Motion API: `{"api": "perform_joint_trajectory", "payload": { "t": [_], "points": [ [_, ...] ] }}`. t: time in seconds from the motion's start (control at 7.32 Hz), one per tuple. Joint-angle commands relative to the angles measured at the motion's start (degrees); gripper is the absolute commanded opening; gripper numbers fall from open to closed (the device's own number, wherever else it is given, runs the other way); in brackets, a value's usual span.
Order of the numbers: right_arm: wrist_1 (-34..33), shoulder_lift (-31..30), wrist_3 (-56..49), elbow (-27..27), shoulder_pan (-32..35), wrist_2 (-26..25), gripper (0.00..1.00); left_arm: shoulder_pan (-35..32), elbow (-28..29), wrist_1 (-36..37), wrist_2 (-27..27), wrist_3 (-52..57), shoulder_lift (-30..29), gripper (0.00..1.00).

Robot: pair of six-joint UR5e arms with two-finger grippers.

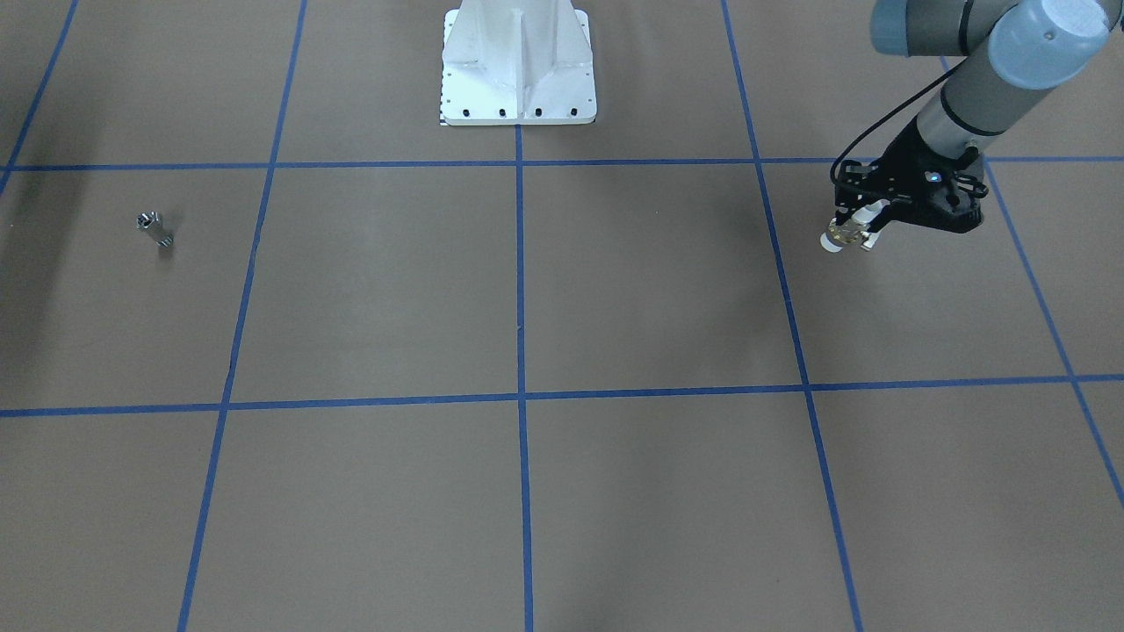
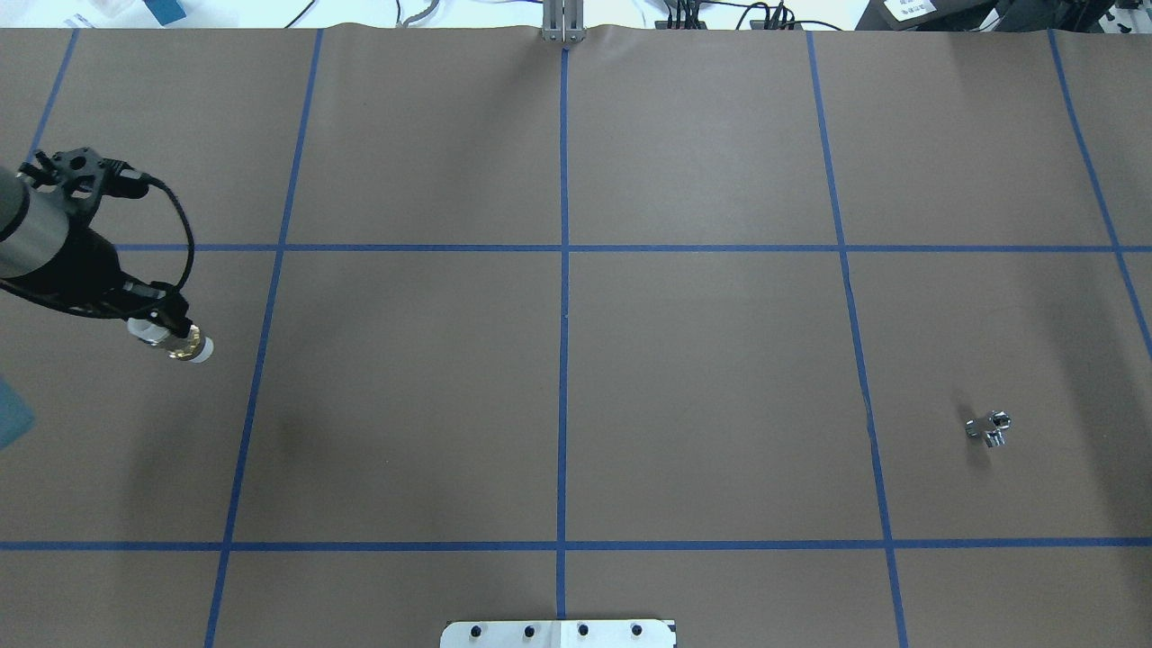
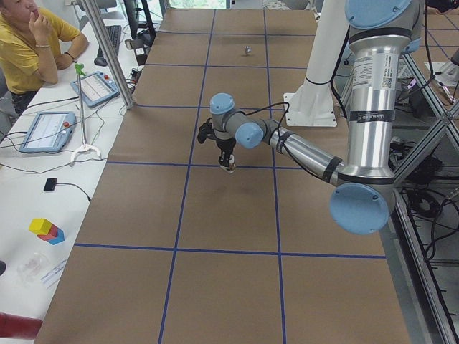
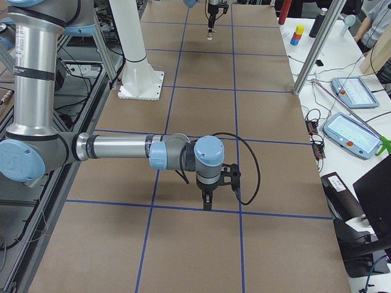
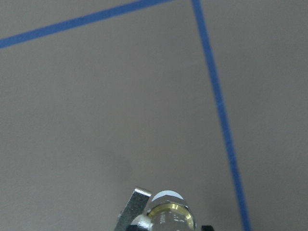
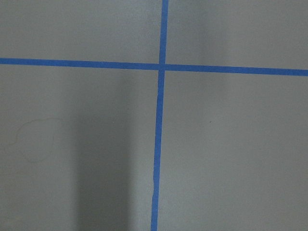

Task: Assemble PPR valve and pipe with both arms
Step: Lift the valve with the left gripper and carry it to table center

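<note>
the table (image 2: pixel 702 360), brown and crossed by blue tape lines (image 2: pixel 562 360), carries only one loose part, so the two pieces start well apart, one to each arm's side.

the right arm (image 4: pixel 116 148) reaches out low over the right end of the table with its tool pointing straight down. its wrist camera shows only bare surface and a tape crossing, so it seems to be not yet over its part. whether its jaws are parted or closed cannot be told.

the left arm (image 2: pixel 36 243) comes in at the far left. its jaws are clenched on the ppr valve (image 2: pixel 175 342), which appears lifted well clear of the table. the grip sits on the body behind the brass band, leaving a white open end free and turned toward the middle, likely so the mating part can be pushed in there.

the pipe (image 2: pixel 988 428) lies alone on the right side of the table, untouched, with room around it for a grasp from above.
</note>
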Motion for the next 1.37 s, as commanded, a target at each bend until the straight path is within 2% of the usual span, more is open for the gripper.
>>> {"api": "perform_joint_trajectory", "payload": {
  "t": [0.0,0.14,0.55,0.68,0.82,0.96,1.23],
  "points": [
    [0.0,0.05,0.0,0.0,0.0,0.0,1.0,8.11,1.73,11.5,1.73,-11.1,-15.03,0.0],
    [0.0,0.05,0.0,-0.09,0.0,-0.09,1.0,10.67,6.18,12.5,4.7,-17.08,-22.14,0.0],
    [-0.09,0.05,0.0,0.0,0.0,0.0,1.0,16.49,24.26,11.63,8.32,-29.59,-41.4,0.0],
    [-0.09,0.05,0.0,-0.09,0.0,0.17,1.0,18.33,29.81,9.28,10.51,-31.71,-45.2,0.0],
    [-0.09,0.05,0.0,-0.09,0.0,0.35,1.0,19.22,34.22,3.6,11.66,-34.16,-46.11,0.0],
    [-0.09,0.05,0.0,-0.09,0.0,0.35,1.0,19.75,36.96,0.85,12.89,-34.88,-46.64,0.0],
    [-0.09,0.05,0.0,-0.09,0.0,0.35,1.0,19.84,37.25,1.17,12.99,-34.45,-46.65,0.0]
  ]
}}
